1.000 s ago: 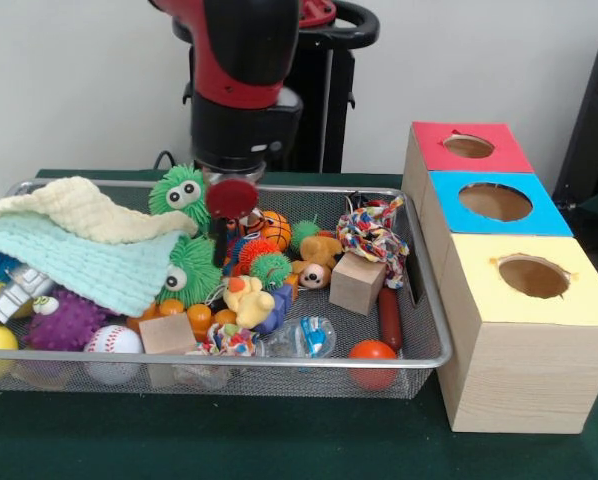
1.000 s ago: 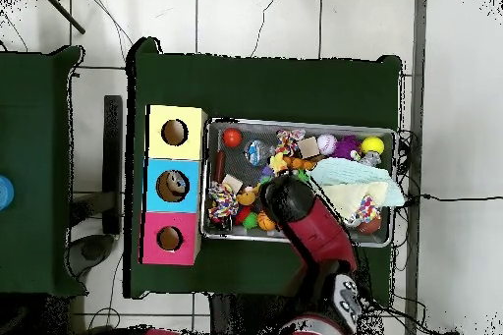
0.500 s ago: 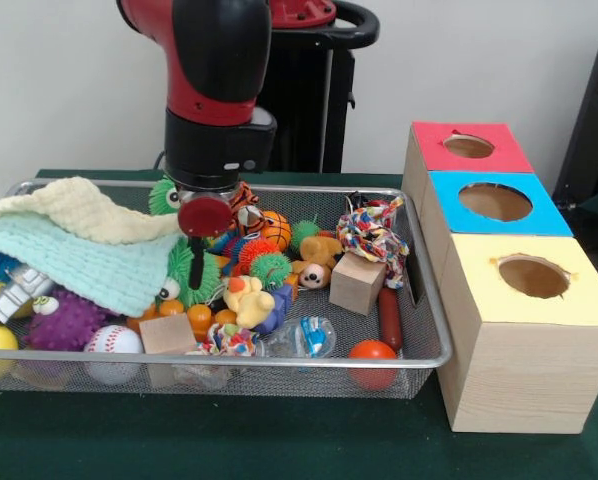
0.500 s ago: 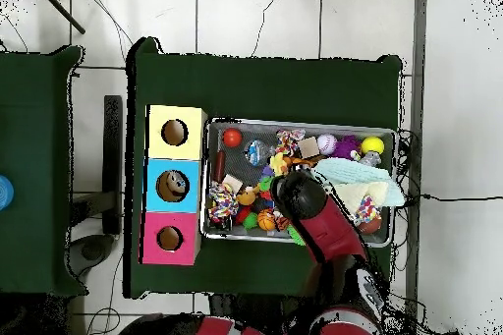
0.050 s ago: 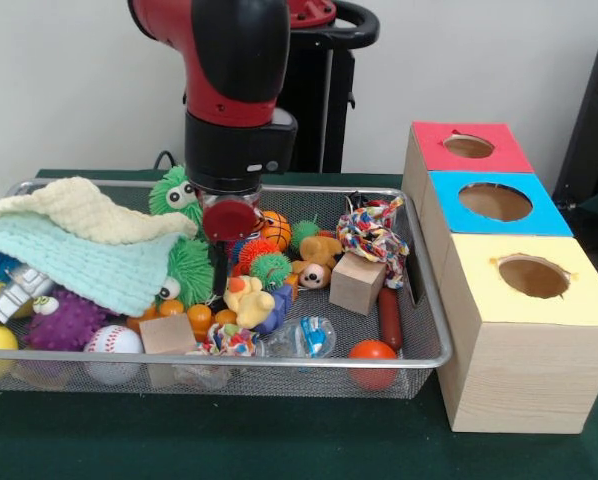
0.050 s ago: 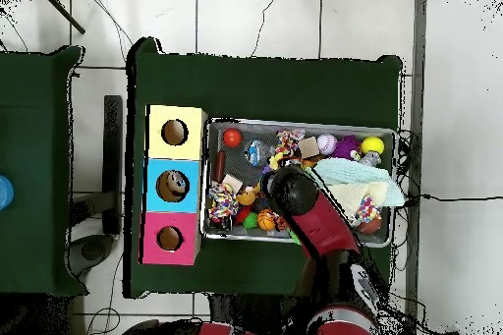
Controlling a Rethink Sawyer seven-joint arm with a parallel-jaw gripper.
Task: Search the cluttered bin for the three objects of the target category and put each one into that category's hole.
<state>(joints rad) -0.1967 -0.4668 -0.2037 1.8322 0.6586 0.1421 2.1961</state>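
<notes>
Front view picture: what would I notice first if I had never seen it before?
Probably the big red and black robot arm coming down into the middle of a wire bin stuffed with toys. Beside the arm, a fuzzy green monster with googly eyes peeks out over a pale green cloth at the picture's left. On the right stand three wooden boxes with round holes, topped red, blue and yellow.

We see even, soft indoor light, faint shadows under the bin (image 5: 419,375), no glare, slightly soft focus.
</notes>
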